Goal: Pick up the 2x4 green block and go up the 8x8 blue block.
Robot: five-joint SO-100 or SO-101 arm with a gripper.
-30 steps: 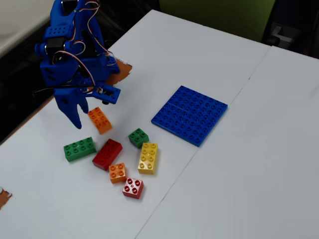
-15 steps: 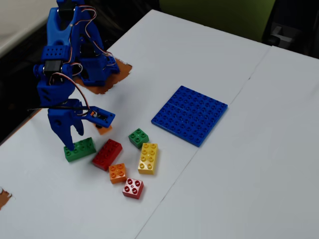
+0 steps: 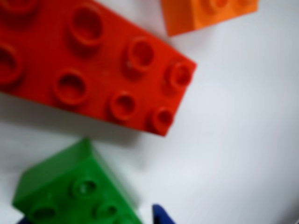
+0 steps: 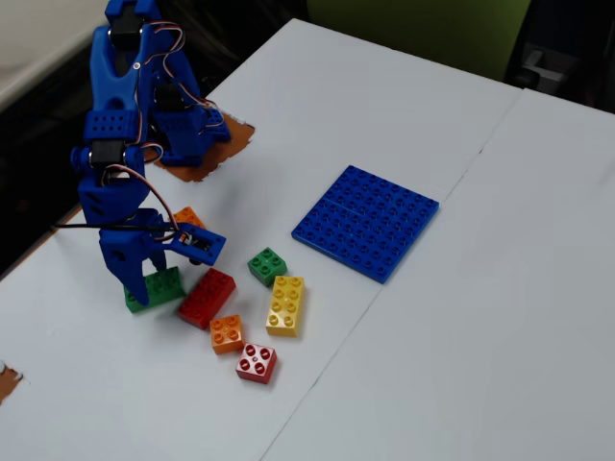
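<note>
The white tabletop (image 4: 461,317) is made of two panels meeting at a seam, with dark floor and a green panel behind it. No writing is legible. The 2x4 green block (image 4: 159,288) lies well left of the 8x8 blue block (image 4: 366,222), close to the red brick (image 4: 207,297). The hand (image 4: 135,285) straddles it; it is not gripping the block.

Fixed view high, oblique, wide, wrist view close, downward, sharing red brick (image 3: 93,70)
</note>
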